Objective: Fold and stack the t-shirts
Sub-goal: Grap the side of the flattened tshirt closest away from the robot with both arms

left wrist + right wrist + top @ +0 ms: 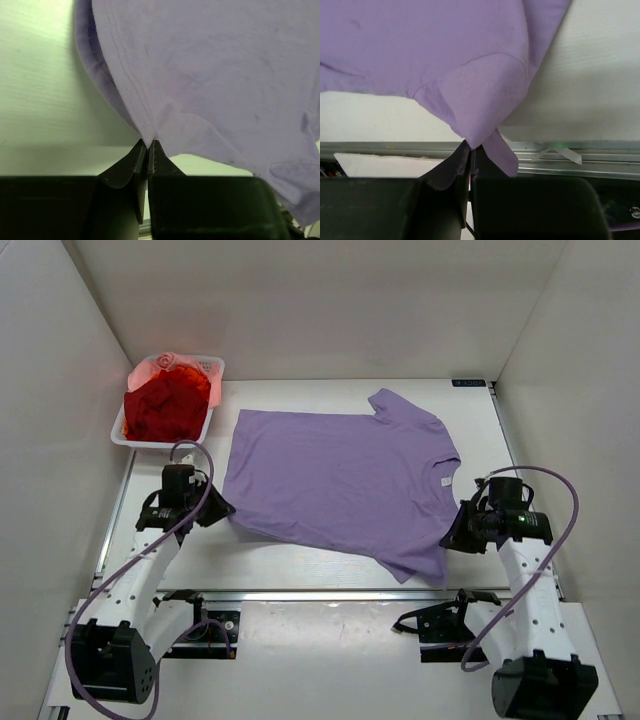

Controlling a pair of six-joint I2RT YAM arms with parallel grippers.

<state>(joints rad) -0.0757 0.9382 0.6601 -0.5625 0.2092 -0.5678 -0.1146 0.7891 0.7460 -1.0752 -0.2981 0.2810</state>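
A purple t-shirt [340,475] lies spread across the middle of the table, neck to the right. My left gripper [222,510] is shut on its near left hem corner, with the cloth pinched between the tips in the left wrist view [149,142]. My right gripper [452,536] is shut on the near right sleeve edge, the fabric bunched at the tips in the right wrist view [471,146]. The shirt's near edge is lifted slightly off the table between the two grippers. Red t-shirts [165,403] are piled in a white basket [213,367] at the back left.
White walls enclose the table on the left, back and right. A metal rail [330,593] runs along the table's near edge in front of the arm bases. Cables loop from both arms.
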